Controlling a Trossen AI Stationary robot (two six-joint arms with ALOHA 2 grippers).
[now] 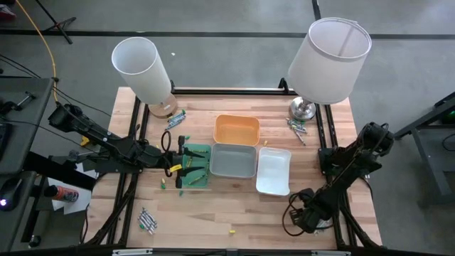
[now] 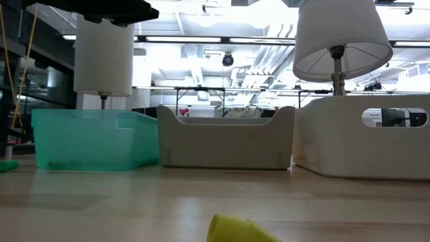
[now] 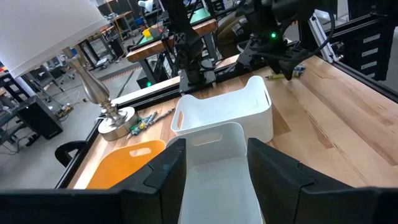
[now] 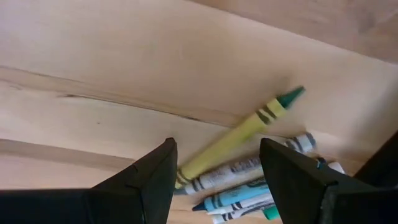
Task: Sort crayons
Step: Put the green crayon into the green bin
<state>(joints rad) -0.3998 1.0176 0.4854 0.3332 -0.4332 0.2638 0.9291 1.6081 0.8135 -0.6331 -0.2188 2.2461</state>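
— Any text, label or number you can read anywhere?

— None. The crayons (image 4: 233,138) carry dark bands on their paper wrappers (marks only, no letters come through).

— The trays or the lamps?

— The white tray (image 3: 227,118) is plain, and so is the lamp shade (image 2: 342,33); nothing written on either.

Two dark, jointed arms with black cables looped alongside; yellow accents near left gripper (image 1: 173,159); matte-black, wedge-shaped fingers (image 4: 144,180).
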